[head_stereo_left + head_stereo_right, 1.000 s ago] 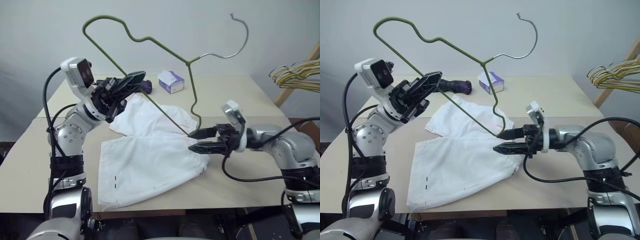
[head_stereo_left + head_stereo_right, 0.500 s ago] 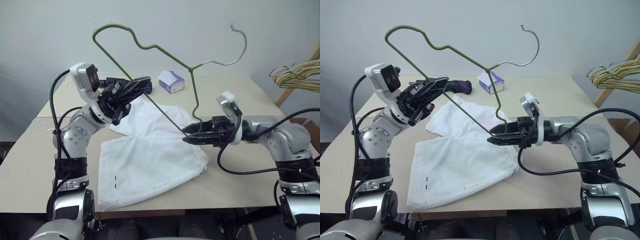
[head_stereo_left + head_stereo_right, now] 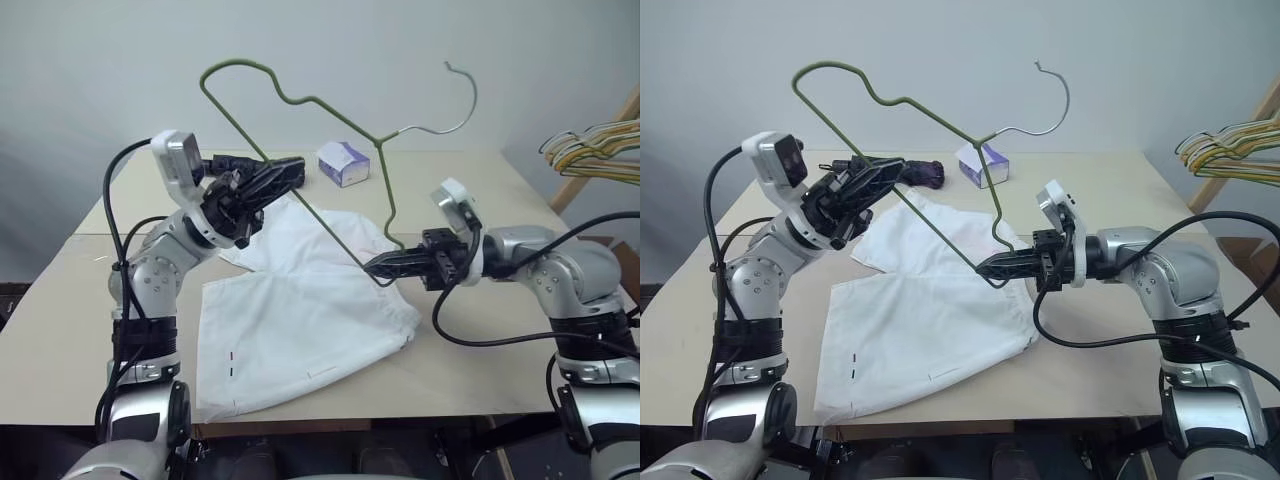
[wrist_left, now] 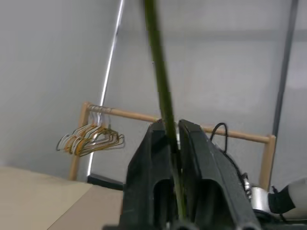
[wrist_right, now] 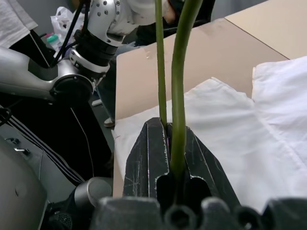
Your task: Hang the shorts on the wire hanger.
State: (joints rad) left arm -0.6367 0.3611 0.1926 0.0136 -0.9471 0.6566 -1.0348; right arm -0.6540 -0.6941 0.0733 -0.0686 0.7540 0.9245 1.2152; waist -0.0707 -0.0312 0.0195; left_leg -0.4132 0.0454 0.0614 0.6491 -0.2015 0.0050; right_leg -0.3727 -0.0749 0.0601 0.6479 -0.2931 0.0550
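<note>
The white shorts (image 3: 300, 320) lie flat on the table (image 3: 480, 190), waistband towards my right arm. The olive wire hanger (image 3: 378, 138) stands tilted in the air above them, its hook (image 3: 462, 95) up and to the right. My left gripper (image 3: 283, 168) is raised over the shorts' far left corner, its fingers (image 4: 156, 158) closed around the hanger's long straight wire. My right gripper (image 3: 373, 268) hovers well above the waistband and is shut on the hanger's lower bent corner, where two strands of the hanger (image 5: 178, 86) run between its fingers (image 5: 144, 158).
A small tissue box (image 3: 342, 163) and a dark purple item (image 3: 922, 172) sit at the table's far side. A bunch of coloured hangers (image 3: 590, 148) hangs on a wooden rack at the right. The near table edge runs just below the shorts' hem.
My right gripper, open beside the hanger's lower corner a second ago, has shut on it. The hanger's upper loop has come down and to the right with my left gripper.
</note>
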